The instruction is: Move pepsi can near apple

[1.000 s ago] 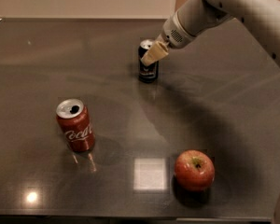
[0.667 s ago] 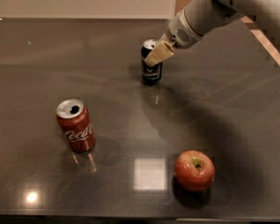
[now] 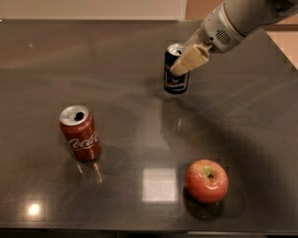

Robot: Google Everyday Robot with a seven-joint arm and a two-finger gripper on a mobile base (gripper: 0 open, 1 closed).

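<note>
The pepsi can [image 3: 173, 79], dark navy with a silver top, is upright above the middle back of the dark table [image 3: 49, 63]. My gripper [image 3: 182, 65] comes in from the upper right and is shut on the can's upper part, with one cream finger [image 3: 190, 59] across its front. The can hangs just above the table. The red apple [image 3: 206, 181] lies at the front right, well apart from the can and nearer the camera.
An open red Coca-Cola can [image 3: 80, 134] stands upright at the front left. The table's right edge [image 3: 288, 58] runs diagonally behind my arm. A bright ceiling-light reflection [image 3: 159, 184] lies left of the apple.
My gripper and the pepsi can have moved together to the right and slightly toward the front. The apple and the Coca-Cola can have not moved.
</note>
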